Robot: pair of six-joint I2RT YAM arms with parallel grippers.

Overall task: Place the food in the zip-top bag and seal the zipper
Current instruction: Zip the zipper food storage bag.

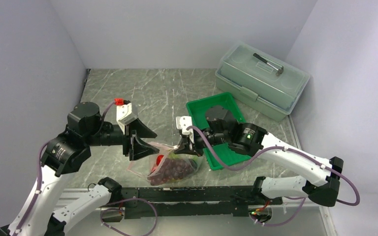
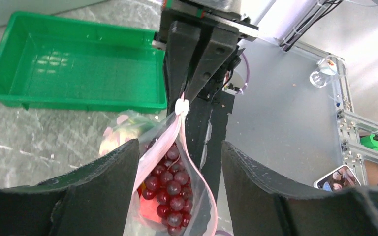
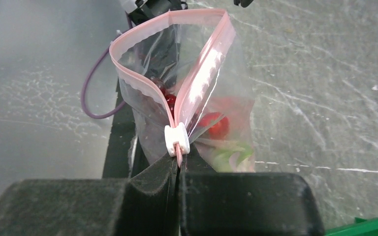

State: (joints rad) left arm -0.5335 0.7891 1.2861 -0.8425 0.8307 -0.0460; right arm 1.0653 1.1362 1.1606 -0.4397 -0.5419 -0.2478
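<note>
The clear zip-top bag [image 1: 170, 166] lies at the near middle of the table, its mouth open in a loop. Its pink zipper strip [image 3: 204, 73] carries a white slider [image 3: 177, 139] at one end. Inside are a dark grape bunch [image 2: 174, 189], a red fruit [image 3: 215, 125] and a white-and-green vegetable [image 3: 231, 155]. My right gripper [image 3: 178, 164] is shut on the strip's end just behind the slider; it also shows in the top view [image 1: 183, 147]. My left gripper [image 2: 179, 147] is open with nothing between its fingers, and sits at the bag's left [image 1: 145, 141].
A green plastic tray [image 1: 194, 105] stands right of the bag, partly under my right arm, and shows empty in the left wrist view [image 2: 74, 64]. A pale green lidded box [image 1: 261, 86] stands at the back right. The black base rail [image 1: 192, 194] runs just in front of the bag.
</note>
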